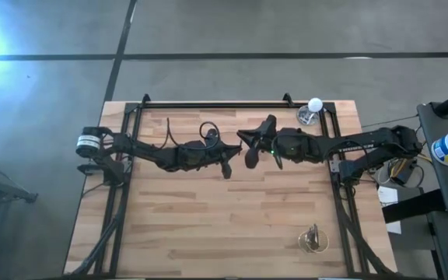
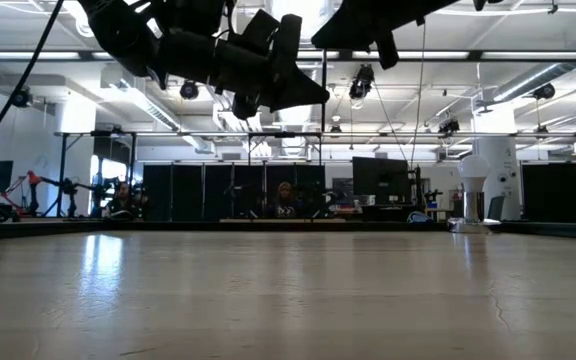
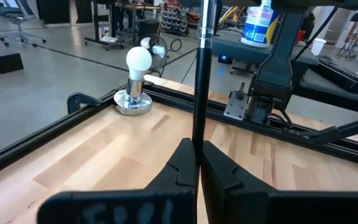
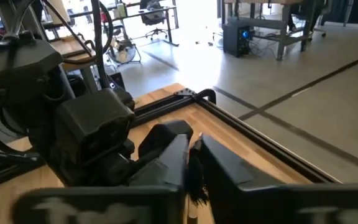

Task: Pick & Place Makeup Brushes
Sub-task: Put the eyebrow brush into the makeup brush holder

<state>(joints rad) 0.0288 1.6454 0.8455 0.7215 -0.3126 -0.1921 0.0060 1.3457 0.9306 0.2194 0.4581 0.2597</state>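
A: Where did we find the brush [image 3: 199,81]?

B: In the left gripper [image 3: 197,163]. Its jaws were pressed onto the dark handle, which stood up between the fingers toward a silvery upper part. The top end was cut off by the frame edge in the left wrist view.

A: And the right gripper [image 4: 193,163]?

B: It met the left gripper [image 1: 225,165] above the middle of the table [image 1: 208,225]. Its jaws were nearly together around a thin stick with a dark tuft. We took it for the same brush [image 4: 195,171], but the fingers hid most of it.

A: Could we confirm this from above?

B: No. In the high view, the brush was too thin to make out between the arms. The low view showed both arms only as dark shapes overhead.

A: Anything else on the table?

B: A white ball on a metal stand [image 3: 135,84] sat near the far right corner, and a small glass holder [image 1: 312,239] near the front right. We could not read its contents.
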